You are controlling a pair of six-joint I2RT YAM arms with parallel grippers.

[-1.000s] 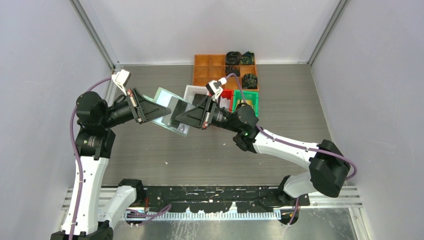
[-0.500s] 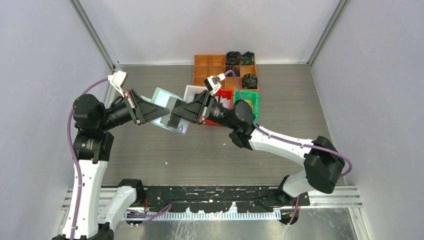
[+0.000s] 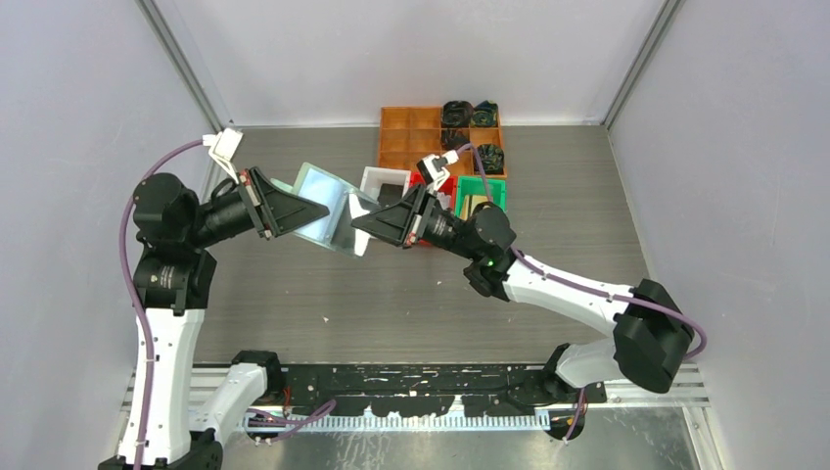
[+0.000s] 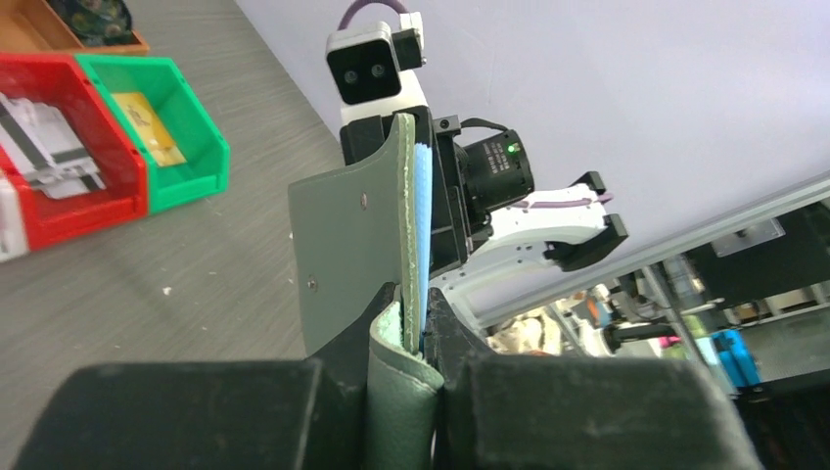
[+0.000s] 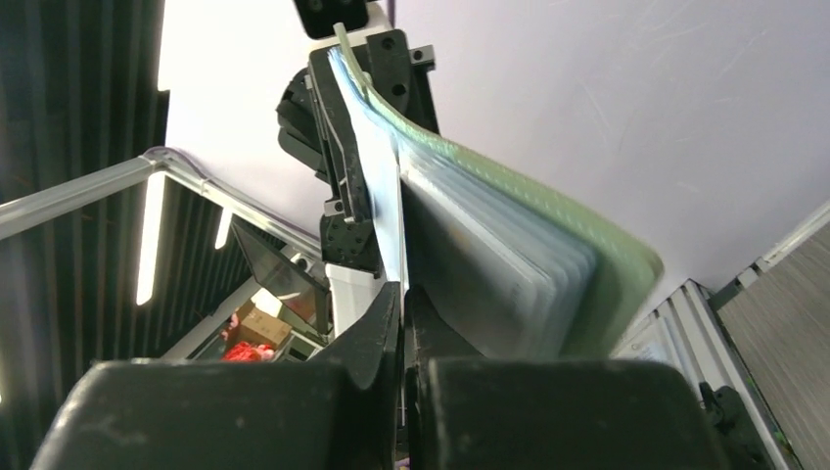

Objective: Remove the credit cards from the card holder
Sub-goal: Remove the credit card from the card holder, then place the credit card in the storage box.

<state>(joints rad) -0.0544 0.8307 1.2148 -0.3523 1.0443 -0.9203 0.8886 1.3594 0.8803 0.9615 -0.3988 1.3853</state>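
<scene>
We've got left tool (image 4: 421, 333) clamped on the pale sage-green folding card holder (image 3: 323, 194), bracing it so right tool (image 5: 401, 299), pinched onto a thin clear plastic pocket leaf, can pull.

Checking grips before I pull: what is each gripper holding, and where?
Left gripper clamps the card holder by one cover edge; right gripper pinches the near edge of a thin clear pocket leaf.

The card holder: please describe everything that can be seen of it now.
The card holder is a pale sage-green folding wallet, leather-like, with stitched edges and light blue clear pockets inside. It is open, held in the air above the table. The left gripper clamps one cover edge; the right gripper pinches a thin pale leaf on the opposite side.
</scene>
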